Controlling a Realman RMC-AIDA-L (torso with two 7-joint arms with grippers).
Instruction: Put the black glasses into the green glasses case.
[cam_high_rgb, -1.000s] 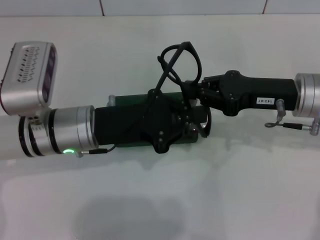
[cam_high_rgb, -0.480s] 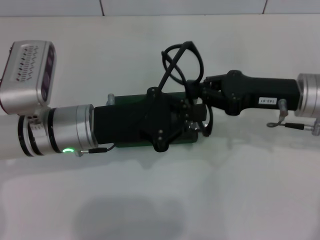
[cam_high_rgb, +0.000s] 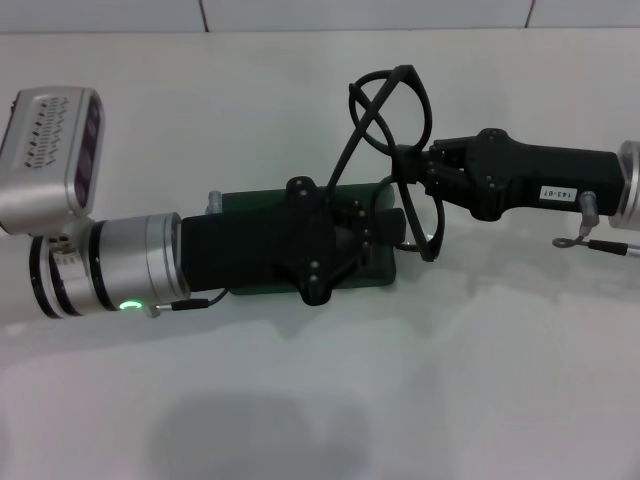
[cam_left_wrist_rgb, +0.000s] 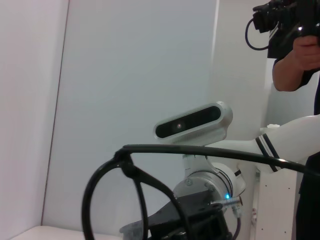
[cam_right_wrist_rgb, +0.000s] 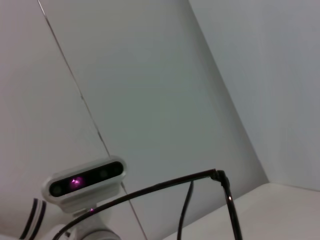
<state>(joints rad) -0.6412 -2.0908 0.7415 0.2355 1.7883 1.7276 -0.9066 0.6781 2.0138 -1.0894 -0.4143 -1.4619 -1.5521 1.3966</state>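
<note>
The black glasses (cam_high_rgb: 385, 110) hang in the air above the far right end of the green glasses case (cam_high_rgb: 243, 208). My right gripper (cam_high_rgb: 408, 170) is shut on them from the right, lenses tilted up and one temple arm (cam_high_rgb: 432, 235) drooping past the case's right end. The case lies flat on the white table. My left gripper (cam_high_rgb: 372, 232) reaches in from the left and sits right over the case, hiding most of it. The glasses frame (cam_left_wrist_rgb: 131, 170) fills the foreground of the left wrist view, and a thin temple (cam_right_wrist_rgb: 165, 186) crosses the right wrist view.
The white table (cam_high_rgb: 320, 400) stretches around the case, with a tiled wall edge (cam_high_rgb: 300, 15) at the back. A person holding a camera (cam_left_wrist_rgb: 295, 40) stands behind the robot in the left wrist view.
My right gripper has moved right and slightly away with the glasses. My left arm has shifted a little to the left.
</note>
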